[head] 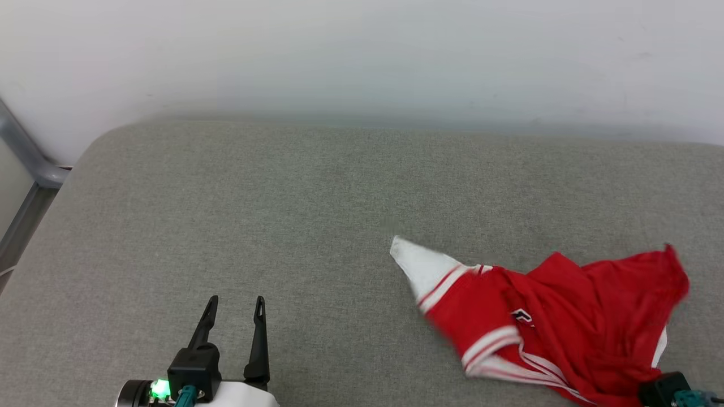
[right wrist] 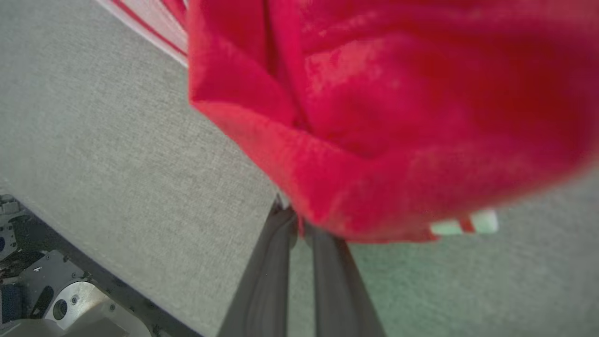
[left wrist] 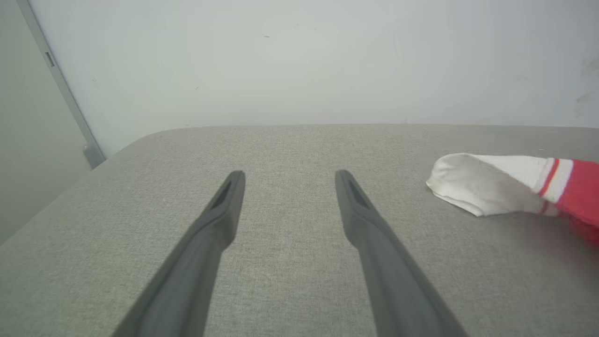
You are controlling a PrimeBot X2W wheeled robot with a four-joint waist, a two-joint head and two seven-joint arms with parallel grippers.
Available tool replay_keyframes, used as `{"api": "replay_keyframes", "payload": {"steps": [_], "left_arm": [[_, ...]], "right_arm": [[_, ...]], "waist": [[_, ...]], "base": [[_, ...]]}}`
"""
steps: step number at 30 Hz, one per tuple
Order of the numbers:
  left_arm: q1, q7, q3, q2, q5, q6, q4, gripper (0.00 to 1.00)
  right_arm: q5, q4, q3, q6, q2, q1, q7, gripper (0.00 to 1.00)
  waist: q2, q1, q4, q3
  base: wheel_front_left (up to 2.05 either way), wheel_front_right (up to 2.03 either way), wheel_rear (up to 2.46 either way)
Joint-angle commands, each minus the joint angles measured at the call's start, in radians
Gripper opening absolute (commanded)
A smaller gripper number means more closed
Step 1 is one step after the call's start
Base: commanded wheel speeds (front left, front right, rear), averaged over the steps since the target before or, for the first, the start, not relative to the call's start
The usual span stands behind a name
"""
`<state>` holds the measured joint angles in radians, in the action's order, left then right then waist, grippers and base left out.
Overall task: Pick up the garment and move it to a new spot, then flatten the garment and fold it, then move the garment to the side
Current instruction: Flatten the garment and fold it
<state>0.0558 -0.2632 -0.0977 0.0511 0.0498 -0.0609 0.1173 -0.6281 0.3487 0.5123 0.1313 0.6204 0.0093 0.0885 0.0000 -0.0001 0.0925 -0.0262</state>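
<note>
Head view: my left pincer [head: 237,301] is spread wide and empty at the grey table's [head: 226,186] near-left; the garment [head: 557,322] is bunched near-right. Left wrist: a white wall [left wrist: 299,61] behind. Right wrist: my right pincer [right wrist: 299,224] is clenched on its red fabric.

The right gripper [right wrist: 299,224] has its two dark fingers squeezed together on a fold of the red T-shirt [right wrist: 383,117]. The shirt bunches up over the grey cushion [right wrist: 117,140]. Past the cushion's edge sit metal robot parts [right wrist: 42,290].

The garment [head: 565,322] rests on the cushion [head: 283,198], right of left claw [head: 237,299].
</note>
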Motion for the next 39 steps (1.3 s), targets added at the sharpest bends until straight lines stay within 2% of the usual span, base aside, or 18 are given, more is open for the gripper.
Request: {"api": "replay_keyframes", "payload": {"steps": [1, 3, 4, 5, 11, 20, 22, 24, 27, 31, 39], "left_arm": [[0.008, -0.002, -0.001, -0.001, -0.001, 0.003, -0.002, 1.00], [0.011, -0.002, 0.000, -0.001, -0.002, 0.003, 0.000, 1.00], [0.011, -0.002, 0.000, -0.001, -0.002, 0.003, 0.001, 1.00], [0.012, -0.002, 0.000, -0.001, -0.004, 0.004, 0.001, 1.00], [0.020, -0.002, 0.000, -0.001, -0.009, 0.004, 0.003, 1.00], [0.028, -0.002, -0.002, -0.001, -0.010, -0.002, -0.008, 1.00], [0.027, -0.002, -0.003, -0.001, -0.010, -0.002, -0.010, 1.00], [0.023, -0.002, -0.005, -0.001, -0.011, -0.003, -0.012, 1.00], [0.011, -0.002, -0.008, -0.001, -0.012, -0.001, -0.014, 1.00], [-0.010, -0.002, -0.013, -0.001, -0.014, 0.005, -0.018, 1.00], [-0.058, -0.002, -0.021, -0.001, -0.020, 0.012, -0.033, 1.00]], "right_arm": [[0.017, 0.011, -0.017, -0.001, -0.022, 0.037, 0.000, 0.00], [0.049, 0.009, -0.075, -0.001, -0.055, 0.065, -0.024, 0.01], [0.062, 0.003, -0.100, -0.001, -0.067, 0.068, -0.035, 0.40], [0.079, -0.008, -0.124, -0.001, -0.073, 0.071, -0.044, 1.00], [0.166, -0.145, -0.281, -0.001, -0.112, 0.119, -0.071, 1.00], [0.260, -0.482, -0.516, -0.001, -0.157, 0.186, 0.037, 1.00], [0.263, -0.510, -0.532, -0.001, -0.155, 0.179, 0.055, 1.00], [0.285, -0.555, -0.558, -0.001, -0.127, 0.153, 0.090, 1.00], [0.261, -0.598, -0.588, -0.001, -0.113, 0.100, 0.143, 1.00], [0.246, -0.597, -0.603, -0.001, -0.058, 0.006, 0.217, 1.00], [0.172, -0.432, -0.571, -0.001, 0.074, -0.159, 0.390, 1.00]], "waist": [[0.0000, 0.0001, -0.002, -0.001], [0.0000, 0.0001, -0.006, -0.001], [0.0000, 0.0001, -0.007, 0.000], [0.0000, 0.0001, -0.008, 0.001], [0.0000, 0.0001, -0.011, 0.018], [0.0000, 0.0001, -0.022, 0.023], [0.0000, 0.0001, -0.023, 0.022], [0.0000, 0.0001, -0.025, 0.017], [0.0000, 0.0001, -0.025, 0.006], [0.0000, 0.0001, -0.018, -0.018], [0.0000, 0.0001, 0.010, -0.093]], "base": [[0.00, 0.00, 0.00], [0.00, 0.00, 0.00], [0.00, 0.00, 0.00], [0.00, 0.00, 0.00], [0.00, 0.00, 0.00], [0.00, 0.00, 0.00], [0.00, 0.00, 0.00], [0.00, 0.00, 0.00], [0.00, 0.00, 0.00], [0.00, 0.00, 0.00], [0.00, 0.00, 0.00]]}}
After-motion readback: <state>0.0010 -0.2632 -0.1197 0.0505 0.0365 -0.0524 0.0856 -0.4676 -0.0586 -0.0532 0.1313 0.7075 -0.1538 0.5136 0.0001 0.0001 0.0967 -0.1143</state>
